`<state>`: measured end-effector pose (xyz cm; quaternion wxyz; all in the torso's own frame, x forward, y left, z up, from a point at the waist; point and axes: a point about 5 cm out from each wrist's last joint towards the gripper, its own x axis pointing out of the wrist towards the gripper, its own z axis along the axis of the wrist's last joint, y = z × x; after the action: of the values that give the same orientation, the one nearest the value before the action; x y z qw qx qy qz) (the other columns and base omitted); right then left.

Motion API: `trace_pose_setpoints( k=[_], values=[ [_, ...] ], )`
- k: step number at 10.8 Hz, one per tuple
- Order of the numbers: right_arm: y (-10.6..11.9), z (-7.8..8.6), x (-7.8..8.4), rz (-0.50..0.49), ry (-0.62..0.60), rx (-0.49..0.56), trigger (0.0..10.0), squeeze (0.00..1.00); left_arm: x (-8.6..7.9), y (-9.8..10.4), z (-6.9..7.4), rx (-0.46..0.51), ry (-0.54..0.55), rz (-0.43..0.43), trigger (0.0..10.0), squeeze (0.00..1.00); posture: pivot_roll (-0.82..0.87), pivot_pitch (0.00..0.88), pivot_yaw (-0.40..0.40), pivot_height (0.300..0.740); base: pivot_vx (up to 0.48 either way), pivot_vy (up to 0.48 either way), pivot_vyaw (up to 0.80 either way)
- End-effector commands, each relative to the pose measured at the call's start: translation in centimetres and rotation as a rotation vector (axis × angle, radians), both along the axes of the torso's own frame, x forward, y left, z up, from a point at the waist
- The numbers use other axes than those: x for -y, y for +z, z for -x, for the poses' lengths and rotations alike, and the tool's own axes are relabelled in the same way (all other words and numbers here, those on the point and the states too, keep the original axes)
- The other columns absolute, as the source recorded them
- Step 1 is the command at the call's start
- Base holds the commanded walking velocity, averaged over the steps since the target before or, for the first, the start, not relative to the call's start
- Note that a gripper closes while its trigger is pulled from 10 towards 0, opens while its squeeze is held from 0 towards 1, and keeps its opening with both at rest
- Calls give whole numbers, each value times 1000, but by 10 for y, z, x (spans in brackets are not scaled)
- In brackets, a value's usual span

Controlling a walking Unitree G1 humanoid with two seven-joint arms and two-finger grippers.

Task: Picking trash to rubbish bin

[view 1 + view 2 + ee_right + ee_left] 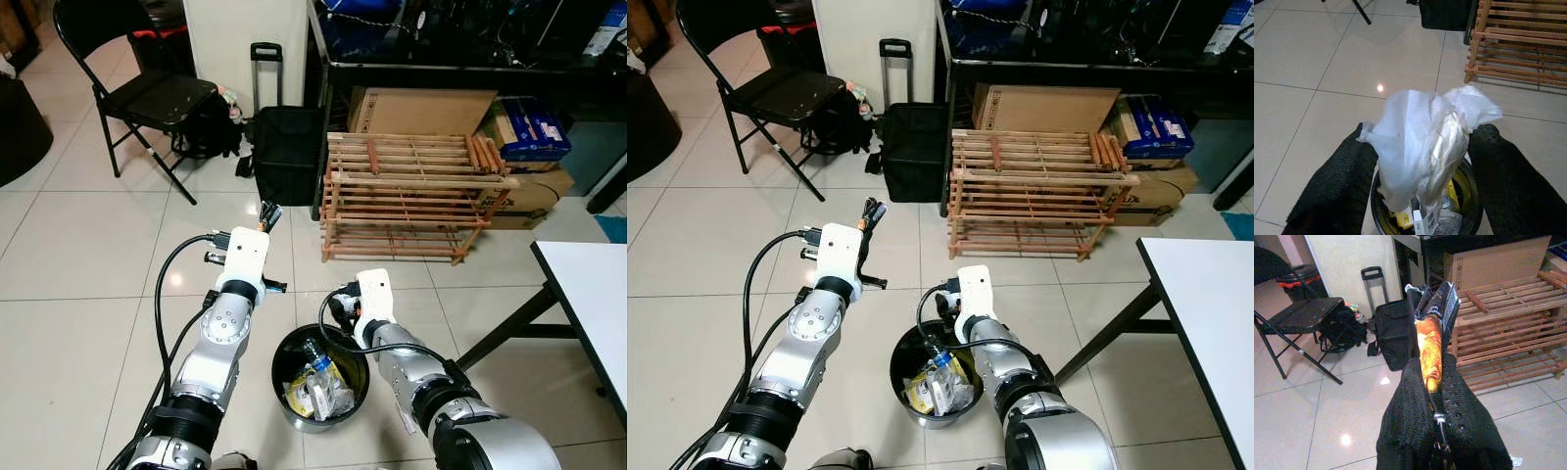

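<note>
— White plastic wrap [1425,142] is loose between your right tool's spread fingers, directly above the bin [284,357]. Drop it?
— Yes, keep the fingers spread. Left tool [1437,396], at ten o'clock from the bin, pinches an orange wrapper [1429,352]; swing it over next.

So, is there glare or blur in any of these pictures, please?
Left wrist view: two bright lamp reflections on the glossy floor tiles; the near fingers of the left pincer look soft, while the chair is fairly sharp. Right wrist view: one small glare spot on the floor, and the white plastic bag is blurred and overexposed. Both eye views: even light, sharp.
</note>
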<state>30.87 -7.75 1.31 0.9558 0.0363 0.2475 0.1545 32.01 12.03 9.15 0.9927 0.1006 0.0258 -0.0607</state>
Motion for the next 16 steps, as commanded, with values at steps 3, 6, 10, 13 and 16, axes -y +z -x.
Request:
trace_pose_setpoints(
  k=[3, 6, 10, 13, 16],
  values=[
    [0, 0, 2, -13, -7, 1, 10000, 1000, 3, 5, -3, 17, -4, -2, 10000, 0, 40, 93, -57, 740, 0, 0, 0],
    [0, 0, 2, -20, -5, 1, 10000, 1000, 4, 5, -3, 17, -3, -1, 10000, 0, 40, 93, -58, 740, 0, 0, 0],
    [-3, 2, 4, 17, -1, -4, 10000, 0, 4, 4, -3, 15, -3, 2, 10000, 0, 40, 91, -57, 740, 0, 0, 0],
    [-16, 13, 18, 58, 9, -33, 10000, 0, 5, -6, -3, -27, -14, 4, 10000, 0, 33, 95, -57, 740, 0, 0, 0],
    [-24, 17, 57, 134, -113, -63, 10000, 0, 3, -8, -4, -37, -14, 1, 10000, 0, 27, 95, -56, 740, 0, 0, 0]
  ],
)
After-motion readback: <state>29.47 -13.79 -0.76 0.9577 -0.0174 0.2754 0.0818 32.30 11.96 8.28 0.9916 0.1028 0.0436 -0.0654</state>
